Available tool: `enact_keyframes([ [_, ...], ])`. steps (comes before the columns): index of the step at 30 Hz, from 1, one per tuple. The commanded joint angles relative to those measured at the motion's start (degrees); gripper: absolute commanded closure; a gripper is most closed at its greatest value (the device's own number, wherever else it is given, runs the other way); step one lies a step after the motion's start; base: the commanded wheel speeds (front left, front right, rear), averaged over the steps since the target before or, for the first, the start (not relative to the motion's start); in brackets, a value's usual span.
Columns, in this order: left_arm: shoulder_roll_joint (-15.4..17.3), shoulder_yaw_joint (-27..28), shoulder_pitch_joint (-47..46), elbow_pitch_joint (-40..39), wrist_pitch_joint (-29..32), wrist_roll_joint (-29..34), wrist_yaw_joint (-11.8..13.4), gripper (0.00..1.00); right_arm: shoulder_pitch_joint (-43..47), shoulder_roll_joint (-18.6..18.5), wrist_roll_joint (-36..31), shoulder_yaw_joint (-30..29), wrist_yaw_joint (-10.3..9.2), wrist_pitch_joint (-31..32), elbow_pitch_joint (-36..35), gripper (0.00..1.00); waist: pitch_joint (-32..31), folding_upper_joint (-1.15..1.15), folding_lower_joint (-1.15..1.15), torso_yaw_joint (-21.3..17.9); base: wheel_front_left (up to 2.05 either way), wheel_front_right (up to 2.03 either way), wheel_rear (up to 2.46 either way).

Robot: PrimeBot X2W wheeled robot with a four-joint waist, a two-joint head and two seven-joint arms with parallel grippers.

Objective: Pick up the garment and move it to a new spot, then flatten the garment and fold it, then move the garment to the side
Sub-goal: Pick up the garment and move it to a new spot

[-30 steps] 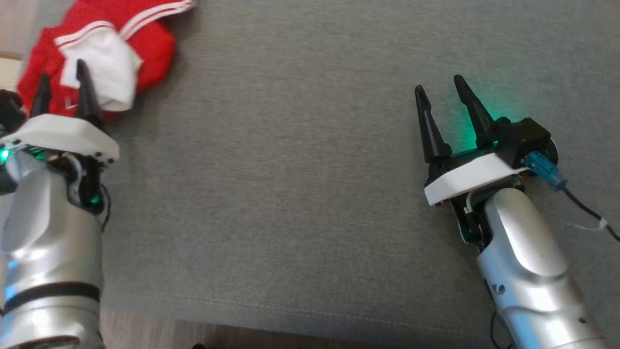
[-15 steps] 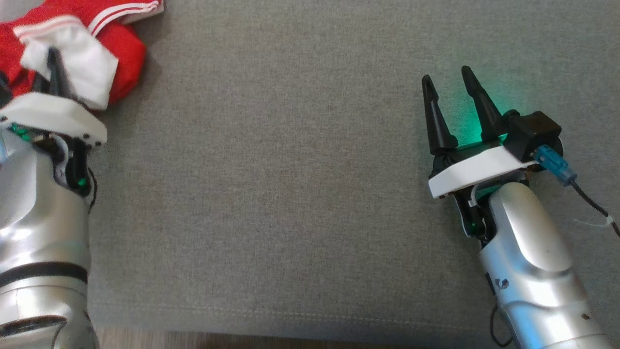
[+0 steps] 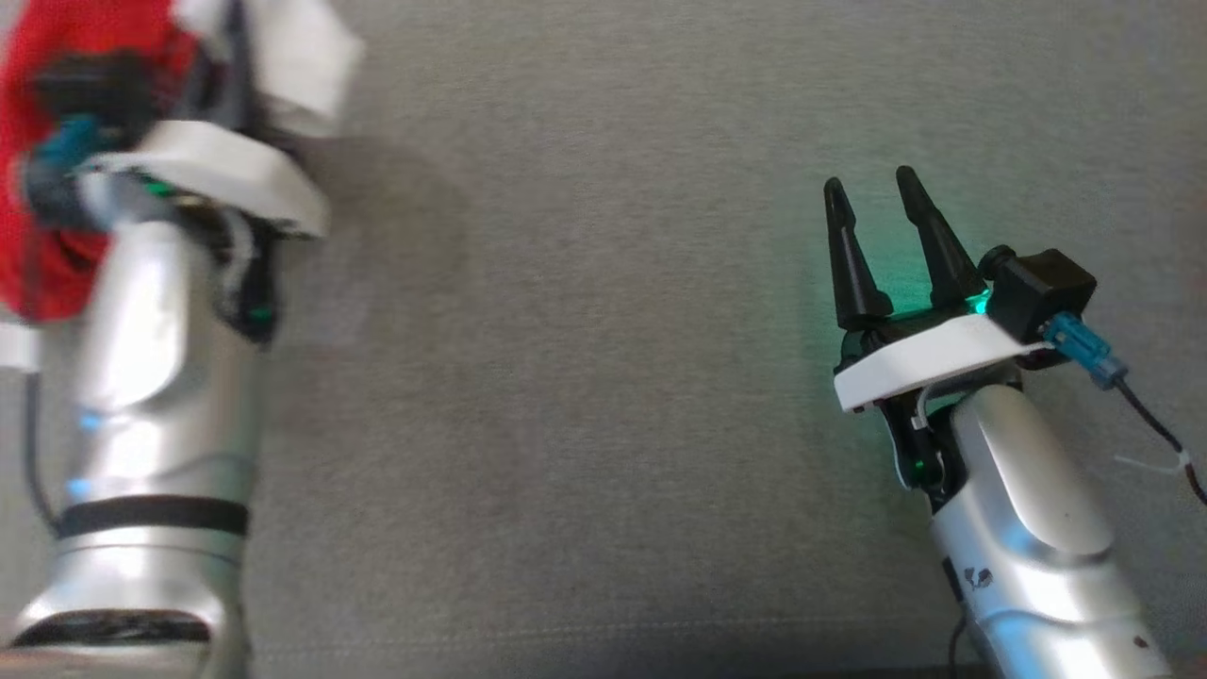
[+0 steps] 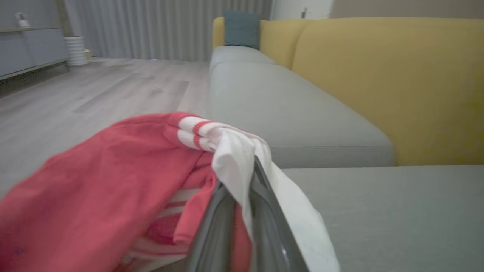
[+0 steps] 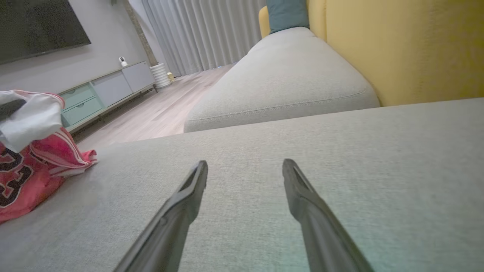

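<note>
- Garment: red-and-white, pinched at a white fold by closed left fingers, bunched at far left of grey cushion.
- Right fingers: spread, empty, well apart to its right.

Red garment: black numerals, white-edged, partly cut off; one reads 3, rest unclear.

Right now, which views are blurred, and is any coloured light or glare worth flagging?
Head view: the left arm and the garment are smeared by motion blur; the right gripper is sharp, with a green glow spilling on the sofa cushion beside it. Left wrist view: soft throughout, the left gripper and garment fuzzy. Right wrist view: crisp, a faint green tint on the cushion at lower right, no glare.
</note>
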Motion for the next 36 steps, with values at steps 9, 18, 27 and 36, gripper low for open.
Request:
enact_keyframes([
  [9,-2.98,-13.36,-1.80,-3.55,-0.29,-3.61,-0.34,1.00,0.06,0.76,2.34,0.92,-0.05,-0.53,-4.05,0.00,0.62,0.00,0.00,-9.43,0.00,0.00,0.00],
  [18,-3.87,-27.83,1.21,-7.18,-0.29,-16.02,0.16,1.00,0.35,0.76,5.03,2.49,-0.05,-0.53,-4.75,0.00,1.00,0.00,0.00,-16.89,0.00,0.00,0.00],
  [27,-3.89,-34.35,5.51,-11.13,-0.29,-20.51,5.37,0.00,1.82,0.76,5.37,2.72,-0.05,-0.53,-4.50,0.00,-0.25,0.00,0.00,-17.59,0.00,0.00,0.00],
  [36,-3.82,-23.05,15.43,-13.35,-0.29,-15.45,7.86,0.00,2.53,0.76,3.82,2.98,-0.05,-0.53,-3.15,0.00,-2.22,0.00,0.00,-12.07,0.00,0.00,0.00],
])
